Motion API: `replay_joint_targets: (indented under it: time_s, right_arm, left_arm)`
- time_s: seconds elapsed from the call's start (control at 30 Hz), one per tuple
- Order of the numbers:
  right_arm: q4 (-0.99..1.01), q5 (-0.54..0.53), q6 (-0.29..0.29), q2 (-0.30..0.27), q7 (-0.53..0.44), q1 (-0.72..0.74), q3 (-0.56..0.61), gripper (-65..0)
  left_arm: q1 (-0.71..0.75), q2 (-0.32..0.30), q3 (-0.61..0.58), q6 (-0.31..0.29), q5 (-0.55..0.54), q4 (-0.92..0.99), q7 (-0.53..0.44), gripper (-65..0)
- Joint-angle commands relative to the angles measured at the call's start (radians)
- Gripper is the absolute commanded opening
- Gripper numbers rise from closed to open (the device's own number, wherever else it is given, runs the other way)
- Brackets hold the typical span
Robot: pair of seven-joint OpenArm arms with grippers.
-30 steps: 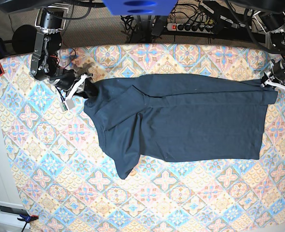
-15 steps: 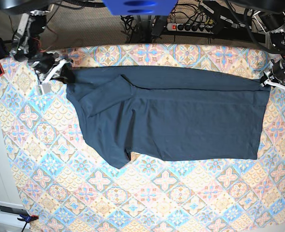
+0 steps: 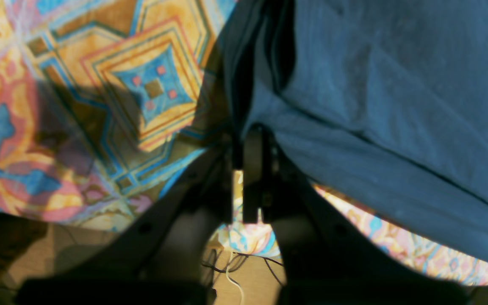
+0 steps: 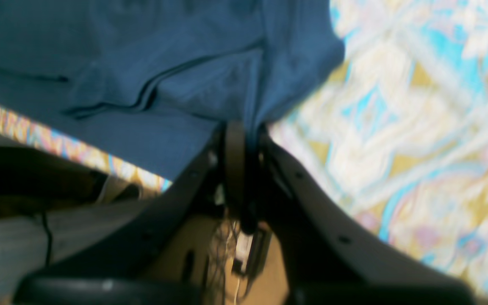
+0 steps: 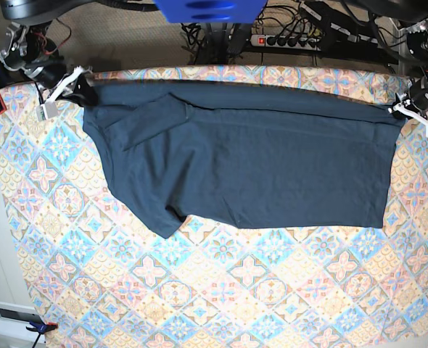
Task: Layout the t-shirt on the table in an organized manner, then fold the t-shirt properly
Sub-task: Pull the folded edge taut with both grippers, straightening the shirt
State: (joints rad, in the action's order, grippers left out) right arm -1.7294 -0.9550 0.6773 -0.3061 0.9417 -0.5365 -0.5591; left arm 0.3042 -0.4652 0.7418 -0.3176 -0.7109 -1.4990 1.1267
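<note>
**Shirt stretched between two pinching claws along the table's far edge**

The t-shirt [image 5: 250,170] lies spread on the table [image 5: 221,290], its long top edge running close along the table's far edge. The body of the shirt is flat and broad across the table's middle. One sleeve [image 5: 159,217] juts toward the near side from the shirt's corner on the base view's left. Another fold of cloth lies over the shirt's upper part there.

The right gripper [image 5: 80,87] sits at the shirt's top corner on the base view's left, at the table's far edge. In the right wrist view the right gripper [image 4: 242,127] has its jaws pressed together on a bunched corner of the shirt [image 4: 151,84], the cloth fanning away from the tips.

The left gripper [image 5: 402,110] holds the opposite top corner, at the table's far edge on the base view's right. In the left wrist view the left gripper [image 3: 250,135] has its jaws closed on a folded edge of the shirt [image 3: 388,106], which hangs slightly lifted, with the table [image 3: 100,84] showing beneath and beside it.

Between the two grips the shirt's top edge runs nearly straight.
</note>
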Motion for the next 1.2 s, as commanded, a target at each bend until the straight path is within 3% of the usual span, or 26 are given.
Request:
replay_joint_targets:
  time_s: [0.0, 0.2, 0.3, 0.5, 0.8, 0.97, 1.17]
  right_arm:
    - [-0.014, -0.014, 0.000, -0.017, -0.019, -0.015, -0.011, -65.0]
    - [-0.014, 0.000, -0.003, -0.017, -0.017, -0.053, -0.005, -65.0]
    - [-0.014, 0.093, -0.004, -0.015, 0.035, -0.046, -0.008, -65.0]
    - [-0.014, 0.193, -0.004, -0.012, 0.055, -0.046, -0.012, -62.0]
    - [-0.033, 0.195, -0.004, 0.026, 0.061, -0.044, -0.132, -54.6]
    - [-0.093, 0.198, -0.004, 0.026, 0.061, -0.010, -0.149, -54.4]
    - [-0.099, 0.195, -0.004, 0.026, 0.063, 0.089, -0.149, -54.5]
  left_arm:
    - [0.014, -0.023, 0.008, 0.002, 0.004, -0.021, -0.017, -65.0]
    - [0.053, -0.023, 0.008, 0.002, 0.015, -0.025, -0.020, -65.0]
    - [0.056, -0.022, 0.008, 0.007, 0.015, -0.025, -0.015, -64.6]
    - [0.062, -0.022, 0.011, 0.011, 0.010, -0.025, -0.014, -56.4]
    - [0.108, -0.023, 0.025, 0.007, -0.072, -0.027, -0.014, -46.3]
    - [0.094, -0.023, 0.129, 0.007, -0.195, -0.027, -0.018, -45.7]
    - [-0.026, -0.028, 0.132, 0.010, -0.214, -0.027, -0.020, -45.7]
